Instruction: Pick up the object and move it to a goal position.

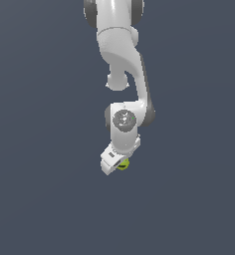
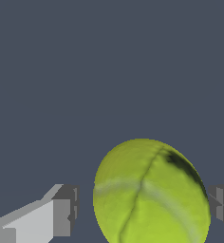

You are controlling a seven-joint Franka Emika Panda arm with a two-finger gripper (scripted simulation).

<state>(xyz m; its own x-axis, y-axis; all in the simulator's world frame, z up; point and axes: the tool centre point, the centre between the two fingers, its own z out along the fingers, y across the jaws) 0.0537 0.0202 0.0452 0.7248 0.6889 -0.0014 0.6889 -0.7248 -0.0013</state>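
In the exterior view, the white arm (image 1: 120,60) is seen reaching down from above, and the claw (image 1: 114,163) is tilted at its lower end. The yellow-green ball (image 1: 123,164) is seen just beside the claw, partly hidden by it.

In the wrist view, the ball (image 2: 151,193) is placed between the two fingers (image 2: 61,216). One finger is touching it or nearly so, while a gap is left to the other. The claw is spread apart, not clenched on the ball.

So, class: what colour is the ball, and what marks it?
Yellow-green ball, pale seams, dark streak; wrist view shows it best.
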